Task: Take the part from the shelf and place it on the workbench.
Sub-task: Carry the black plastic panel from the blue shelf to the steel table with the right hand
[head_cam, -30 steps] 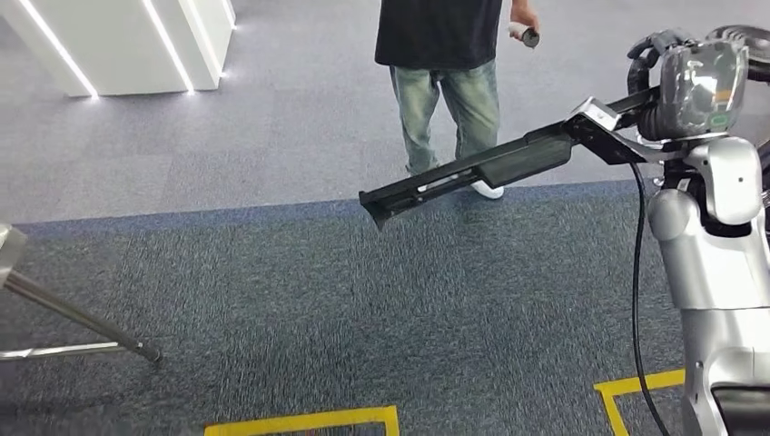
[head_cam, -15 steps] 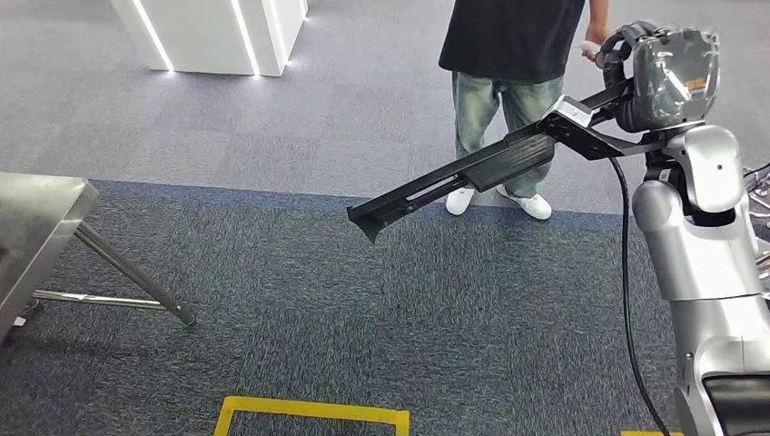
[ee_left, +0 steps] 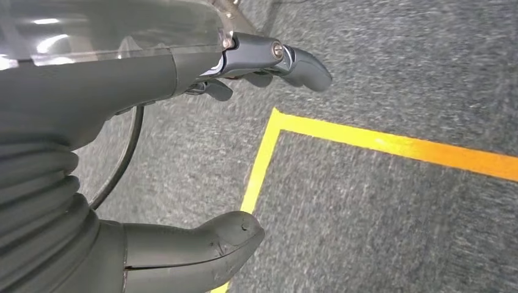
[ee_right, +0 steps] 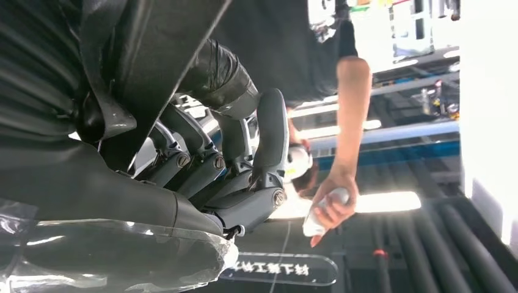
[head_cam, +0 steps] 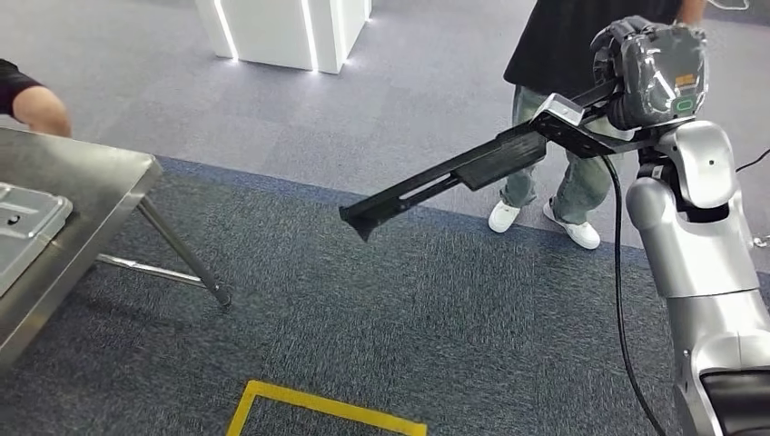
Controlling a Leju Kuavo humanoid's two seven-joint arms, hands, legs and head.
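Carpeted floor, steel surface well off. Right hand clamped on black part; left hand spread, empty. Carry step; next, approach surface and lower part.

Workbench cut off at the left edge; person cropped above the waist.

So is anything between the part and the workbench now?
Nothing visible. The right hand holds the long black part over bare carpet, and the workbench stands apart to the robot's left, a grey tray on it.
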